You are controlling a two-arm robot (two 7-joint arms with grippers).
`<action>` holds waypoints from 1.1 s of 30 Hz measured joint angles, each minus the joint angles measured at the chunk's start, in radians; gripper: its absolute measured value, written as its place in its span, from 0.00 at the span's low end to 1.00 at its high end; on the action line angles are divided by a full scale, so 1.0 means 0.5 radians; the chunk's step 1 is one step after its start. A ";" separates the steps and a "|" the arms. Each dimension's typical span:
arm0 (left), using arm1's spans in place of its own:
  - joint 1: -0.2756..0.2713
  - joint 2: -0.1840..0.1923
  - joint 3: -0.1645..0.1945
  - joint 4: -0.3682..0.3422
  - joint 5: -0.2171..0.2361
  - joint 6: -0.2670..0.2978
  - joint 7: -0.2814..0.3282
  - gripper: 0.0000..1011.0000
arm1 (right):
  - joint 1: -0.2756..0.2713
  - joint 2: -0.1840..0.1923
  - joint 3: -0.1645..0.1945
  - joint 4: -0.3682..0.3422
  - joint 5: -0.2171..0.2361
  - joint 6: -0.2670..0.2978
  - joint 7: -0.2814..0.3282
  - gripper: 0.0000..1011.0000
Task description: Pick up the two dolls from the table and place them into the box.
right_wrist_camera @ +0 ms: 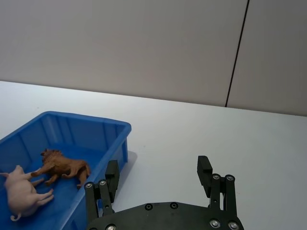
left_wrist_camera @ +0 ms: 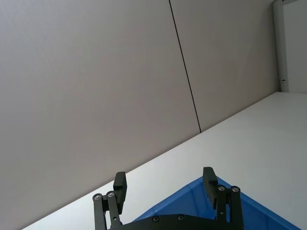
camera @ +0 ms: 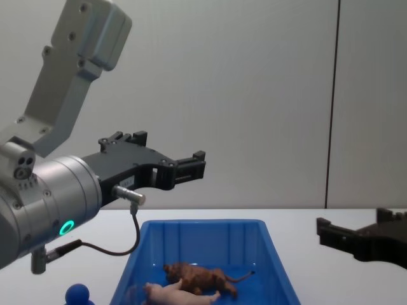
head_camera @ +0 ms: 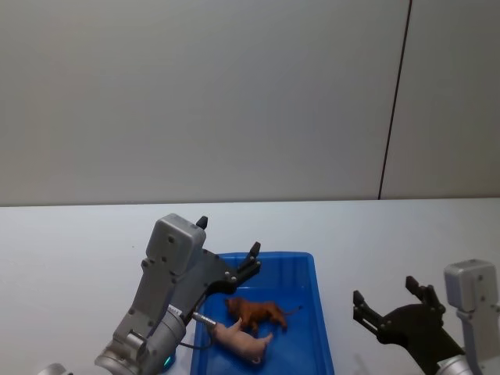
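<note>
At the far left, low in the chest view, a small blue thing with a ball on top point(camera: 78, 294) stands on the white desk point(head_camera: 78, 242), left of the box and apart from it.

Next comes the left tool point(head_camera: 228, 237). It hangs in the air above the far left corner of the box. From the chest view it is well above the rim and does not touch it. Its two black fingers point(left_wrist_camera: 120, 186) are spread apart and there is nothing between them.

The box point(head_camera: 266, 255) is a bright blue bin which stands on the desk in front of the robot, between the two arms. Both dolls are inside it, on its floor. The brown lion point(head_camera: 254, 312) is in the middle of the box, with its head to the left and its thin tail to the right. The pale pink pig point(head_camera: 242, 341) is just beside the lion, on the side nearer to the robot. It seems to lie on its side, and one leg seems to touch the lion near its head.

On the right, the right tool point(head_camera: 384, 291) is over the bare desk, beside the right wall of the box but apart from it. Its fingers are also spread apart, and it carries nothing.
</note>
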 joint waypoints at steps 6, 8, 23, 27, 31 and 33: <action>0.004 0.002 -0.003 -0.002 -0.002 0.002 0.001 0.99 | -0.040 0.018 0.009 -0.030 0.002 -0.016 -0.066 0.99; 0.008 0.007 -0.006 -0.007 -0.007 0.005 0.004 0.99 | -0.050 0.023 0.012 -0.037 0.002 -0.020 -0.084 0.99; 0.097 0.108 -0.067 -0.105 -0.110 0.117 0.068 0.99 | -0.088 0.040 0.021 -0.067 0.005 -0.036 -0.147 0.99; 0.133 0.151 -0.091 -0.136 -0.155 0.162 0.084 0.99 | -0.092 0.041 0.021 -0.070 0.005 -0.037 -0.154 0.99; 0.156 0.178 -0.107 -0.150 -0.191 0.194 0.092 0.99 | -0.095 0.042 0.022 -0.072 0.005 -0.039 -0.158 0.99; 0.172 0.195 -0.119 -0.156 -0.220 0.215 0.097 0.99 | -0.096 0.043 0.023 -0.073 0.005 -0.039 -0.161 0.99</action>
